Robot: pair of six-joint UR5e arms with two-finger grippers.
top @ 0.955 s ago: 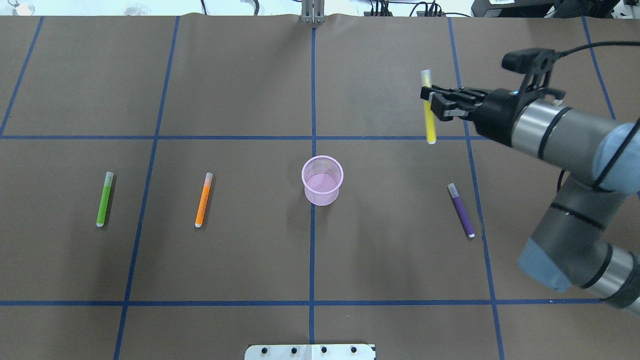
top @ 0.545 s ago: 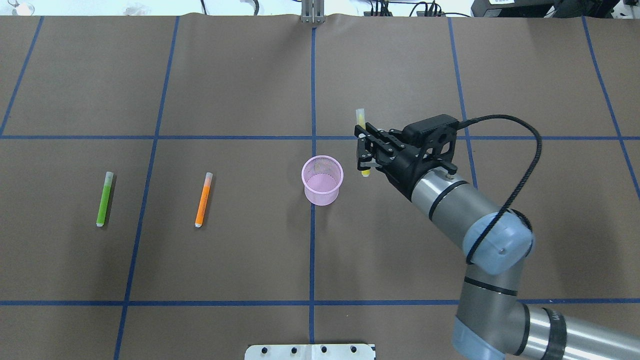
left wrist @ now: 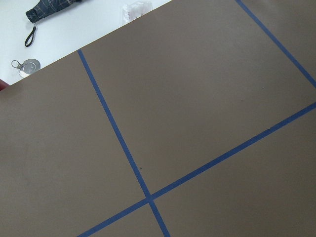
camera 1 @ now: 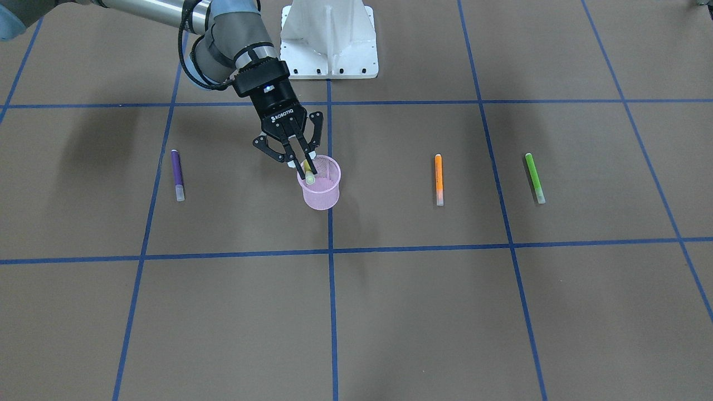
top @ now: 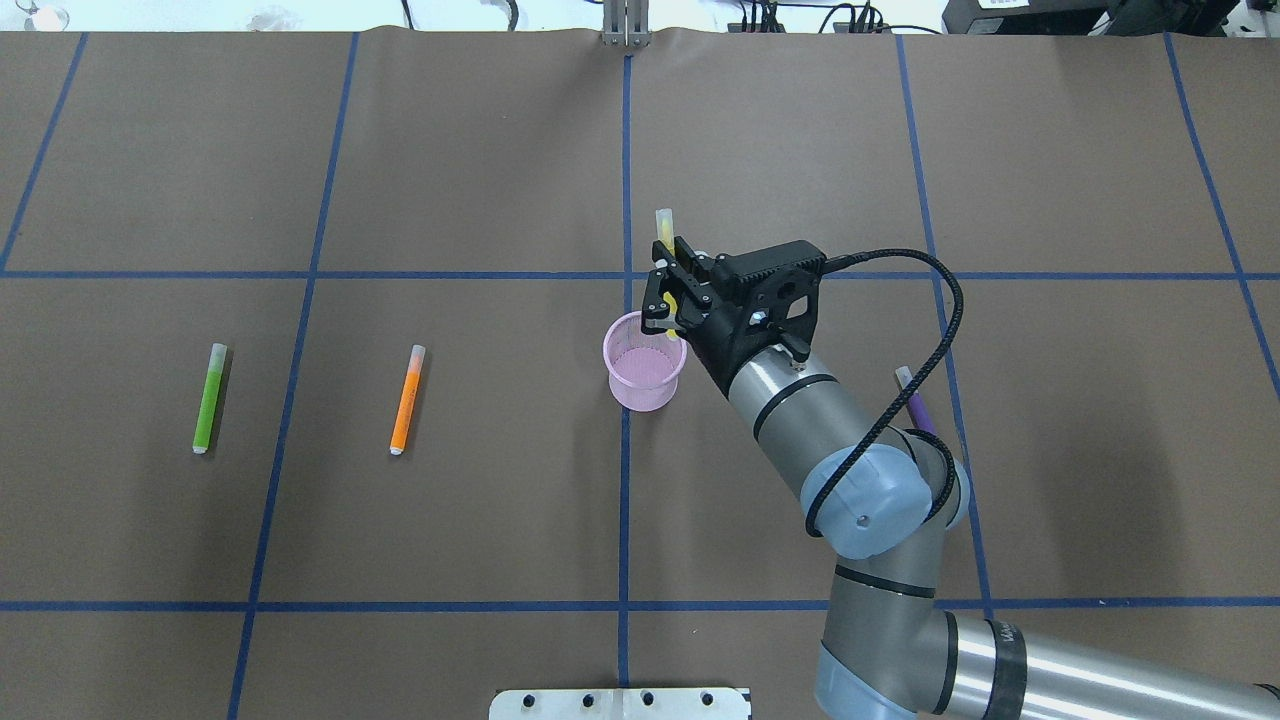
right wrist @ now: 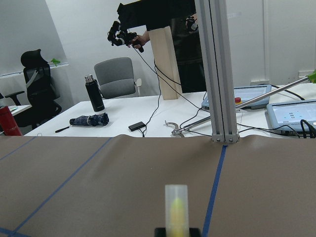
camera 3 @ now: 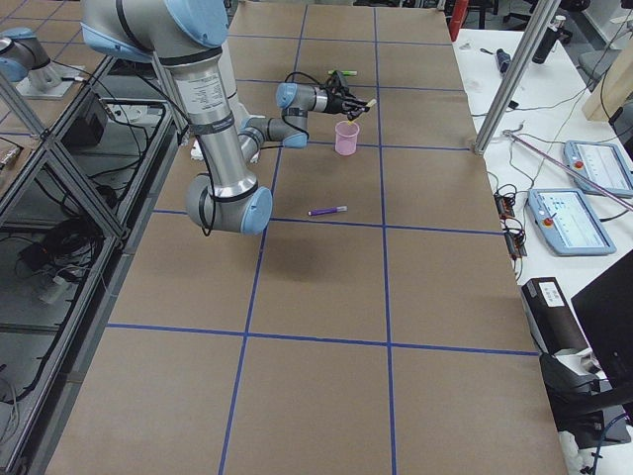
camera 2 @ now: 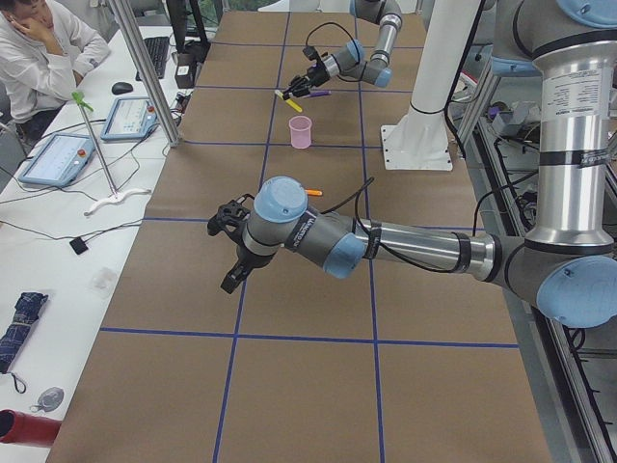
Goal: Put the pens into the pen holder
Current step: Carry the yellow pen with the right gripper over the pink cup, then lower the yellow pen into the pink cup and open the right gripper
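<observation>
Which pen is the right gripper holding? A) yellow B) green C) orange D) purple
A: the right gripper is shut on the yellow pen near the holder, while the green pen, orange pen and purple pen lie on the table.

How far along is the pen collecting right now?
Done: nothing yet; the small pink wire-mesh pen holder looks empty. In hand: the right claw is shut on the yellow whitish-capped pen, tilted over the holder's rim, not released. Left: the slim purple pen, the slim orange pen and the slim green pen lie flat on the brown table.
</observation>
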